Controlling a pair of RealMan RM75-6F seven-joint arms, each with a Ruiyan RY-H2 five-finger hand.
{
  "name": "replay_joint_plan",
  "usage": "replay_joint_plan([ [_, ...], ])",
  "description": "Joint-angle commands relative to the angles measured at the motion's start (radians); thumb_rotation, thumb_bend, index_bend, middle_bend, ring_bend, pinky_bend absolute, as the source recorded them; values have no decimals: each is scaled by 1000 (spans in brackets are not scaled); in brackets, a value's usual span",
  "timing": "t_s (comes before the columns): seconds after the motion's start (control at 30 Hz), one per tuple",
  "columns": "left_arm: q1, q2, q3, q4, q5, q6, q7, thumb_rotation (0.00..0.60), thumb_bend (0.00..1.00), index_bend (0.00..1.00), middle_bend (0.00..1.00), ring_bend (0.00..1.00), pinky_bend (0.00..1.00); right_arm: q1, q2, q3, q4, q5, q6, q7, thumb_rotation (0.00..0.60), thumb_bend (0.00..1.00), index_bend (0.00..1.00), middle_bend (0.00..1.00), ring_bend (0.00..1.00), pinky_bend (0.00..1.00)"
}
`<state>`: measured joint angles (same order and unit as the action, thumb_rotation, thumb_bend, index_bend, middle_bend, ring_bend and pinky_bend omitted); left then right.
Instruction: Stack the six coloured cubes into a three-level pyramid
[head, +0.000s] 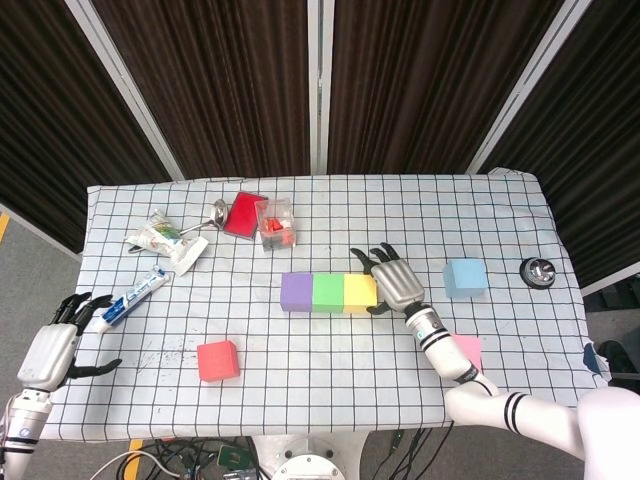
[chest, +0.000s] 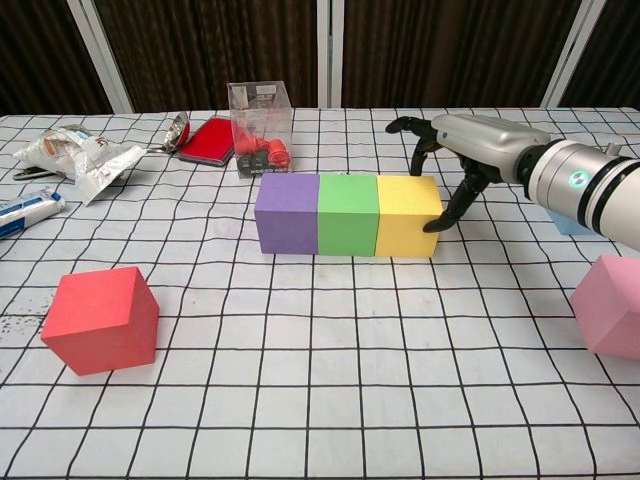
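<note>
Bench (head: 480, 200) w/ black-grid white cloth. Far-left area: crumpled foil packets (head: 163, 240), metal spoon (head: 214, 215) just beside them, flat red case (head: 243, 213) next to spoon. Clear plastic box (chest: 261, 127) w/ red bits inside stands upright, touching or just beside the case. Toothpaste tube (head: 134, 295) lies near left edge. Small round metal item (head: 538, 272) at right edge. Dark curtains (head: 420, 80) behind.

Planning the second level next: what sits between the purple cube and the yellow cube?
The green cube, flush against the purple cube and the yellow cube, closing the row. Both views show it, the chest view most clearly.
</note>
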<state>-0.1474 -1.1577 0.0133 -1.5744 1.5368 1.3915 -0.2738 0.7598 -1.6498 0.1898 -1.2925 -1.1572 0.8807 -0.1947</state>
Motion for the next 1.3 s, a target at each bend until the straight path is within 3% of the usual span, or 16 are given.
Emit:
replay_joint_plan([
  [0.03, 0, -1, 0, 0, 1, 1, 1, 600, 0, 141, 216, 58, 53, 0, 0, -1, 2, -3, 1, -1, 600, 78, 0, 512, 111, 0],
  [0.4, -3, -2, -1, 0, -1, -7, 3, 600, 0, 141, 216, 58, 53, 8, -8, 0, 13, -8, -13, 15, 600, 77, 0, 490, 111, 0],
  [0.77, -4, 0, -2, -3, 0, -7, -1, 600, 0, 141, 216, 58, 53, 19, 27, -5, -10, -43, -57, 90, 600, 0, 0, 138, 0, 0],
  [1.03, -4, 0, -2, -4, -2, -7, -1, 600, 0, 141, 216, 58, 53, 9, 65, -10, -50, -62, -53, 126, 600, 0, 0, 54, 0, 0],
  [1.3, -2, 3, -5, -7, 1, 1, -7, 600, 0, 140, 216, 58, 53, -5, 198, 34, -175, -62, -37, 195, 600, 0, 0, 29, 0, 0],
])
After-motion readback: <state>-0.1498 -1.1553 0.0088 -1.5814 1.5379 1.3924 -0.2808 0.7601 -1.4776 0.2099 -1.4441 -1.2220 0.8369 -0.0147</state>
